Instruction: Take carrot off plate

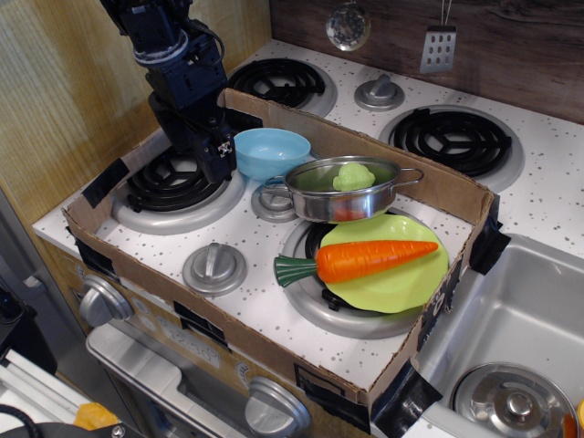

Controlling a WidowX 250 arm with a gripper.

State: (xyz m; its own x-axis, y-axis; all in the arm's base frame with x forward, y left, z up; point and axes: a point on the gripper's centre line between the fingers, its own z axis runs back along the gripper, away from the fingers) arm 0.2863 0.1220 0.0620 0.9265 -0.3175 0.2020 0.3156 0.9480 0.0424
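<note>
Your pincer (217, 157) hangs low over the back-left burner (178, 187), pointing down, its dark fingers close together with nothing between them. Whether they are fully clenched you cannot tell from this angle. It holds nothing.

Just to its right, almost touching, sits the blue bowl (272, 151). Further right and a little nearer the camera is the steel pan (349, 192), and in it lies a pale green lumpy vegetable (353, 176). The pan's near edge overlaps the far rim of the plate (401, 283).

The plate lies well apart from your pincer, to the right and toward the front, on the front-right burner (351, 315). The carrot (360, 260) rests across it, the orange tip pointing right and sitting over the plate. The green stub end pokes past the plate's left rim and hangs over the burner. The carrot is still on the plate, and nothing touches it from above.

In front of your pincer, toward the near edge, a round grey knob (214, 268) stands on the speckled bench (265, 310). A low cardboard wall (274, 351) rings this whole working area, taped at the corners.

Beyond the wall, far right, is a steel sink (511, 310) with a metal lid (511, 401) in it. Behind, two more burners sit along the back, and a strainer (348, 26) and a spatula (439, 47) hang on the wall.
</note>
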